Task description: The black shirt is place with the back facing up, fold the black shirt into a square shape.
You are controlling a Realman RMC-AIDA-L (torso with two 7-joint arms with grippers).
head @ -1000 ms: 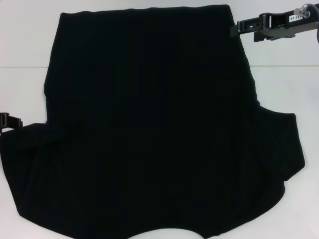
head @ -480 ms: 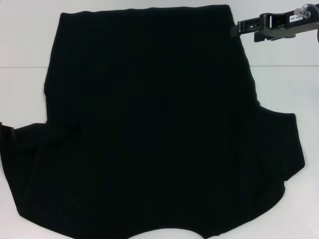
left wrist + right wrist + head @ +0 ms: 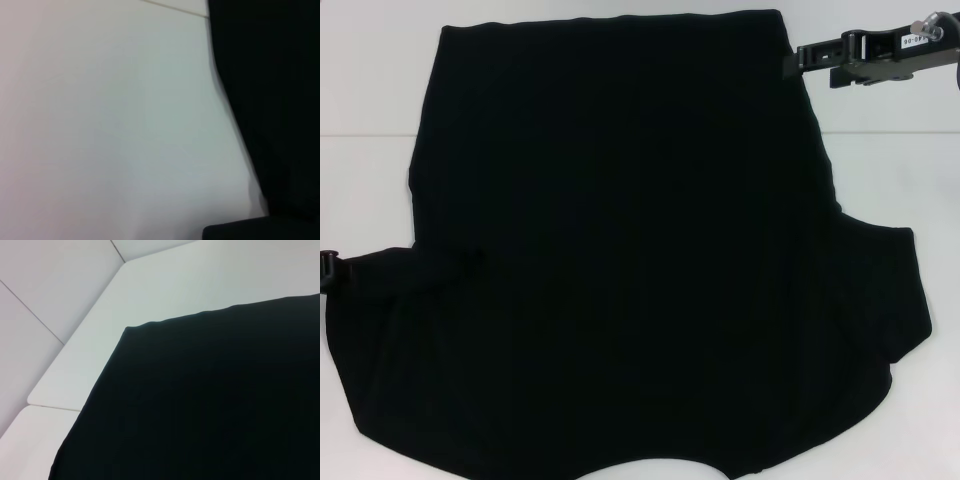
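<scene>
Black, soft cloth, one item: the black shirt [image 3: 630, 260], spread flat over the white table [image 3: 370, 90] and covering most of it, plain side up with no print showing.

At the table's left edge, the left gripper [image 3: 330, 268] (only a small black tip of it shows in the head view) sits right at the edge of the left sleeve, where the cloth is drawn into a low, creased ridge; whether its fingers are spread or pressed together I cannot tell. Its wrist camera shows bare matte white tabletop [image 3: 110, 125] with the shirt's dark edge [image 3: 265, 100] running down one side.

Body of the garment: broad, roughly trapezoid, surface smooth and matt, with faint folds near the left sleeve. The far hem lies straight along the back of the table; the near edge curves inward at the middle.

Right sleeve: lies flat, a rounded flap jutting out toward the table's right side.

At the far right corner, the right gripper [image 3: 798, 58], rigid black metal on a grey bracket, is held level at the corner of the far hem; its state cannot be made out either. Its wrist camera shows that hem corner [image 3: 200, 400], slightly wavy along the edge, on white panels joined by a thin seam.
</scene>
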